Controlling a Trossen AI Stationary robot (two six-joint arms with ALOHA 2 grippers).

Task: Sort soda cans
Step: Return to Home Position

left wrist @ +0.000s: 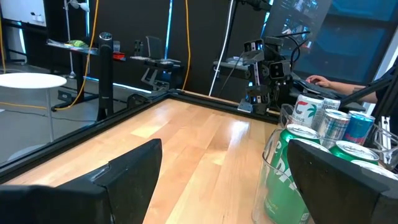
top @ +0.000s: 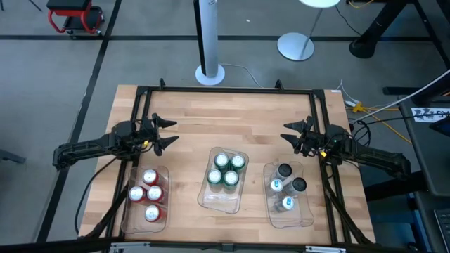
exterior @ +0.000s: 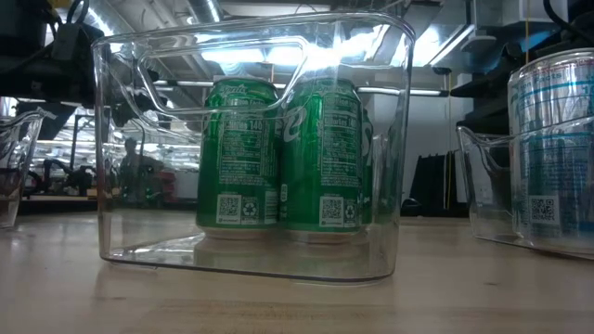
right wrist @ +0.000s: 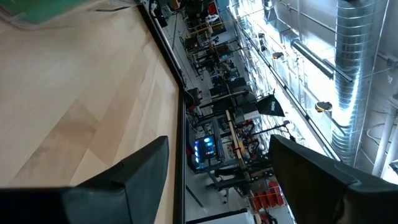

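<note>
High view: what is it showing you of the two grippers?

I'm seeing the left gripper hovering over the left side of the pale wooden tabletop, fingers spread wide and gripping nothing. The right gripper is mirroring it on the right side, jaws less wide and also carrying nothing. Both wrist views are agreeing, with nothing sitting between the dark fingers.

And where are the cans sitting?

I'm counting four red metal soda cans standing upright in the clear plastic rectangular tray on the left. Four green metal soda cans are standing in the clear plastic middle tray. Four silver-grey metal soda cans with dark and teal marks are standing in the clear plastic right tray. Neither gripper is touching a tray.

Is the low view adding anything?

It's looking through the middle tray's wall at two green cans standing close side by side. A silver-grey can is showing at the right edge.
</note>
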